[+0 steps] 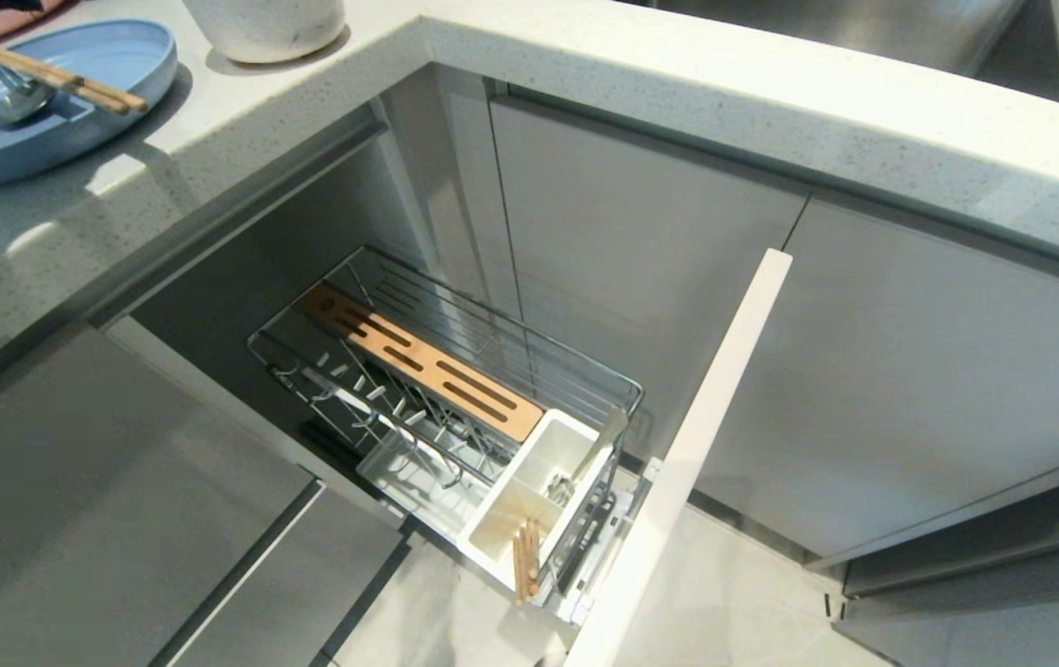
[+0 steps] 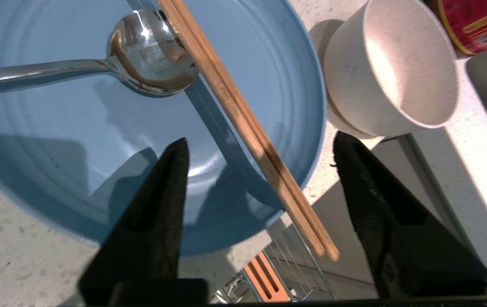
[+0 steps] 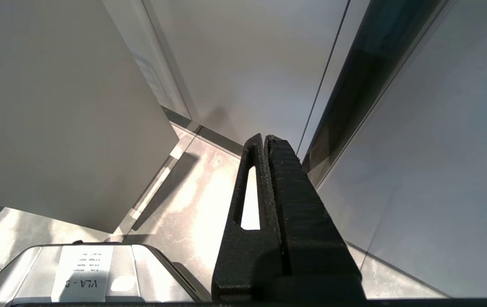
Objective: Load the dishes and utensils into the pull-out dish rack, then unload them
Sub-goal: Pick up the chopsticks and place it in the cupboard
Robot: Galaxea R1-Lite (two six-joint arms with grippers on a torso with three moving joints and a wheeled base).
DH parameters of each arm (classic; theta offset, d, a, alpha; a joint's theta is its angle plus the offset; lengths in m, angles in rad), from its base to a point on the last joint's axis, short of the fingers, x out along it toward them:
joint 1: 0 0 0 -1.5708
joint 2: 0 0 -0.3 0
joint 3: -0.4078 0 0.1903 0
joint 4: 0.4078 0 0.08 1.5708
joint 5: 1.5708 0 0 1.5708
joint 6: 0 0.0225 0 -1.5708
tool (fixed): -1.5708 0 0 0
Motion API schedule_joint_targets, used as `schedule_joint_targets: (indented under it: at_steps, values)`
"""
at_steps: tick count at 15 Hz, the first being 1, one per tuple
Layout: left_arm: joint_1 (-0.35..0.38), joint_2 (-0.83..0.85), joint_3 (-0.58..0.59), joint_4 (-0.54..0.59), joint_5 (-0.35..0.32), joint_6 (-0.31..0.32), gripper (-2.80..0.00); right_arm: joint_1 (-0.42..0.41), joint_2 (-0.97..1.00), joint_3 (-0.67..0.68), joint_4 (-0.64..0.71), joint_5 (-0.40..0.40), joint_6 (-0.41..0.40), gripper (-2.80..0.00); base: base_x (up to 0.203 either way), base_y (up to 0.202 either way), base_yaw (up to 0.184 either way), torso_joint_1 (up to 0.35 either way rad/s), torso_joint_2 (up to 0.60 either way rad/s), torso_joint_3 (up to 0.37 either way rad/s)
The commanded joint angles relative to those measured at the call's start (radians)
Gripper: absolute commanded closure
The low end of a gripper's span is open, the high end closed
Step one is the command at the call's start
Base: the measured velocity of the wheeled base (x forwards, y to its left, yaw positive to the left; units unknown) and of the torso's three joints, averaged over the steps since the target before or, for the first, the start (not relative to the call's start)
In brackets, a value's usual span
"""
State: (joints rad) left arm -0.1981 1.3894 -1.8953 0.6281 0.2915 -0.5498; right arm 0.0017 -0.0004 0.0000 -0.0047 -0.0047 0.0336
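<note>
The left end effector (image 2: pixel 260 149) hovers above the desk (image 1: pixel 307 120) with its fingers (image 2: pixel 162 192) spread apart, gripping nothing. Below it the pale-blue plate (image 2: pixel 77 140) holds a silver spoon (image 2: pixel 149 55) and a pair of wooden chopsticks (image 2: pixel 243 123) whose tips overhang the rim. In the head view the plate (image 1: pixel 121 56) sits at about ten o'clock, the off-white bowl (image 1: pixel 265 28) just beside it at eleven. The pull-out dish rack (image 1: pixel 455 408) stands extended at centre; its white caddy (image 1: pixel 538 491), towards five o'clock, holds another pair of chopsticks (image 1: pixel 525 560) and a spoon (image 1: pixel 589 459). The right end effector (image 3: pixel 264 140) hangs closed and empty above the floor (image 3: pixel 192 204).
</note>
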Motion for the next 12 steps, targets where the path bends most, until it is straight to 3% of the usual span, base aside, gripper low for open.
schedule_joint_targets:
  at_steps: [1, 12]
  values:
    - [0.0, 0.031, -0.01, 0.005, 0.011, -0.002, -2.8, 0.0, -0.004, 0.002, 0.0, -0.001, 0.0, 0.0, 0.0, 0.0, 0.0, 0.0, 0.0, 0.0]
    - [0.0, 0.078, -0.018, 0.007, 0.039, -0.001, -2.8, 0.0, -0.004, 0.002, -0.001, -0.001, 0.0, 0.0, 0.0, 0.0, 0.0, 0.0, 0.0, 0.0]
